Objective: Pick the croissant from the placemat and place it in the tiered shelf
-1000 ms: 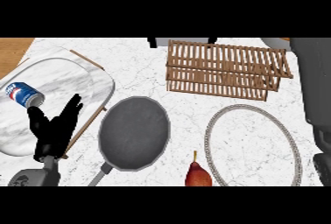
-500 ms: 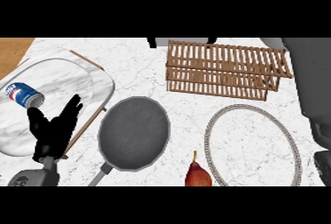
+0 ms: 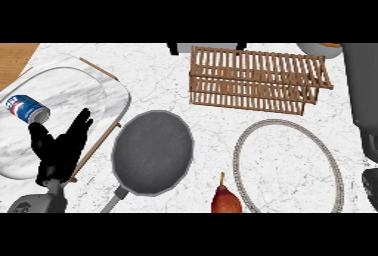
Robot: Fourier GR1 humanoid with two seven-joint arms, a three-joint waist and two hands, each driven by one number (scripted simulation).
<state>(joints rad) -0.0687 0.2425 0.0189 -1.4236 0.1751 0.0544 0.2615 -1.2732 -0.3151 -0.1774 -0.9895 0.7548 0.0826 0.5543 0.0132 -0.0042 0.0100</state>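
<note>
The left hand (image 3: 60, 146) stands at the near left, fingers straight and spread, pointing away from the robot and holding nothing. It rests over the near edge of a marble tray (image 3: 88, 85), and a blue can (image 3: 26, 108) lies on that tray just beyond it. To the right of the hand is a dark frying pan (image 3: 152, 152), its handle running toward the near edge, and a reddish pear (image 3: 225, 200) sits near the front. Further right again lies the oval placemat (image 3: 244, 150), and the tiered shelf (image 3: 255, 80), made of wooden slats, stands beyond it at the far side. Its long axis runs left to right. I can't find the croissant anywhere: the placemat looks bare inside its rim, and a pale, orange-edged shape at the far right corner is cut off too much to name. The right forearm (image 3: 362, 85) runs up the right edge, but its hand isn't in sight. Placemat and shelf both lie well right of the left hand and close beside the right arm, so I'd judge this is the right arm's job.
</note>
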